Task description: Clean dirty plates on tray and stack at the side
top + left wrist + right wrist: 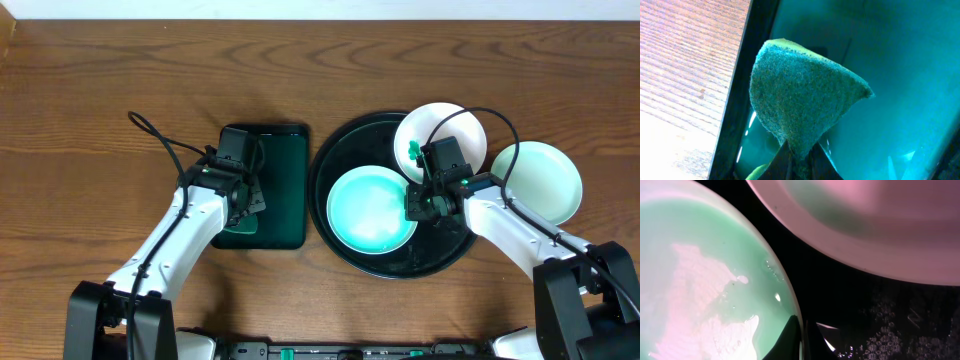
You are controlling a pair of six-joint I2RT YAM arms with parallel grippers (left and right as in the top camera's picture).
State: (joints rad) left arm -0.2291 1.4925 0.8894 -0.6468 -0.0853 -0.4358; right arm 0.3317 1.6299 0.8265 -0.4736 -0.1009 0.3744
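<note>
Your left gripper (797, 162) pinches the green sponge (800, 100) tight, hanging over the dark green tray (285, 190) left of centre on the desk. Right of it, the black tray (440, 258) carries a mint plate (365, 210), and your right gripper (418, 205) is clamped on its right rim. A white plate (445, 125) overlaps the black tray's far-right rim. A third plate (545, 180) sits on the desk just beside that tray.

1. I note the round tray (345, 150) just right of the rectangular tray (285, 190).
2. Inside it, left: the first plate (365, 210). At its rear rim: the second plate (430, 125).
3. The third plate (545, 180) sits on the table (100, 100), further right.
</note>
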